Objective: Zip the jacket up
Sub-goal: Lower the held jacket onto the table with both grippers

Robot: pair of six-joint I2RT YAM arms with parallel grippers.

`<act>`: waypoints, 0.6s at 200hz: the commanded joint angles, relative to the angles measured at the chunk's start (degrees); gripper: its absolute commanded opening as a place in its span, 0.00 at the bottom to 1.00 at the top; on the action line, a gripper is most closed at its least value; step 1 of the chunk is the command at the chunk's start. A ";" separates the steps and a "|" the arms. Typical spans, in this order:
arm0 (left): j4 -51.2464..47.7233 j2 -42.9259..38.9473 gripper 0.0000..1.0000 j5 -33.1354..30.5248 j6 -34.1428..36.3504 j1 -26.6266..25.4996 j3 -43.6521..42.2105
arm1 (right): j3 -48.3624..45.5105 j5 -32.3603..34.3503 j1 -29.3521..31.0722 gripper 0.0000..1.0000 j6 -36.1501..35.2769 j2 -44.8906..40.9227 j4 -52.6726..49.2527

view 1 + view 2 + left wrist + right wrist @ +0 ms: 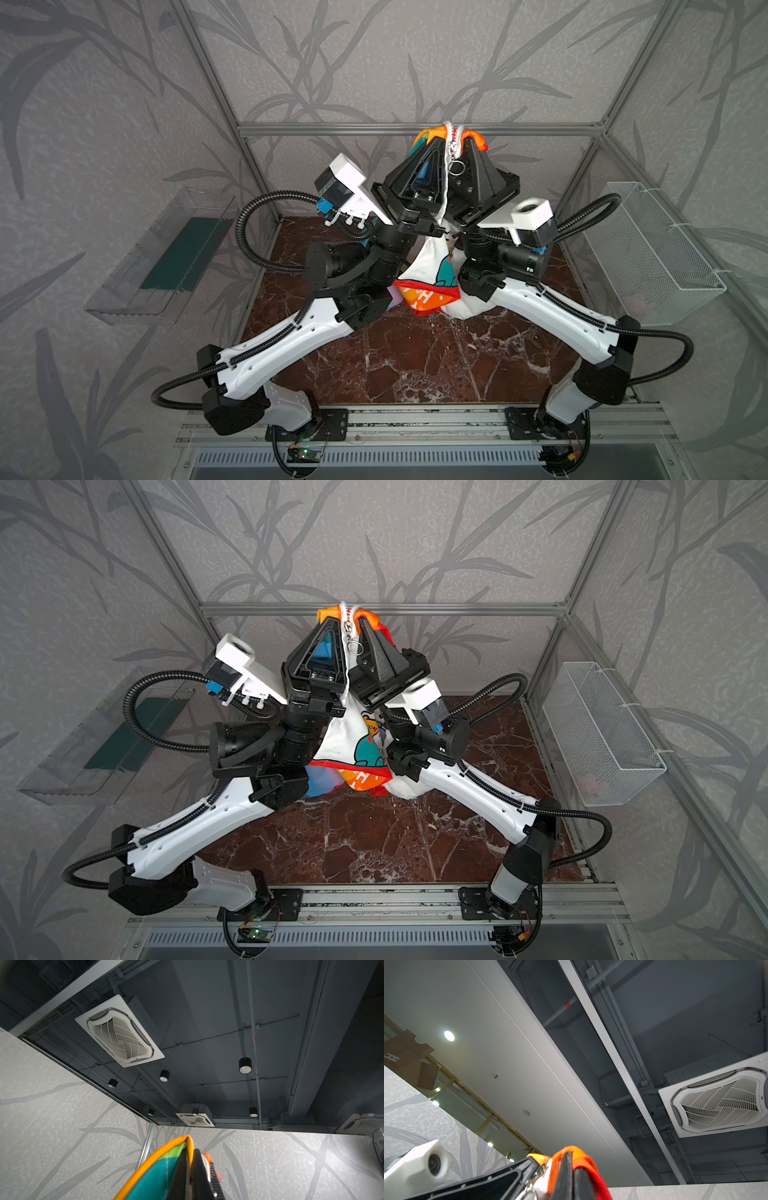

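Both arms are raised and hold the jacket (428, 257) (349, 737) up by its top edge, so that it hangs down to the table. My left gripper (434, 140) (332, 622) (192, 1159) is shut on the orange-trimmed edge left of the zipper. My right gripper (469, 140) (364, 619) (572, 1159) is shut on the orange edge (583, 1159) right of it. Between them runs the white zipper, and its ring pull (456, 167) (353, 647) dangles near the top. The rainbow panel (424, 297) hangs at the bottom. In the left wrist view, teal and green fabric (158, 1174) lies beside the fingers.
The brown marble tabletop (415, 353) lies below the arms. A white wire basket (656, 249) hangs on the right wall, and a clear plastic tray (166, 257) on the left. The metal frame bar (332, 129) runs just behind the raised grippers.
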 commanded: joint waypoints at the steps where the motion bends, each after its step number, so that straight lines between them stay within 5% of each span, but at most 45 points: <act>1: 1.06 -0.46 0.00 1.06 -0.16 -0.80 -0.39 | 1.81 1.48 0.47 0.00 -1.19 0.09 2.27; 120: 1.89 -0.78 0.00 1.05 1.98 -1.60 -1.66 | 3.40 2.78 0.73 0.00 1.12 1.66 2.27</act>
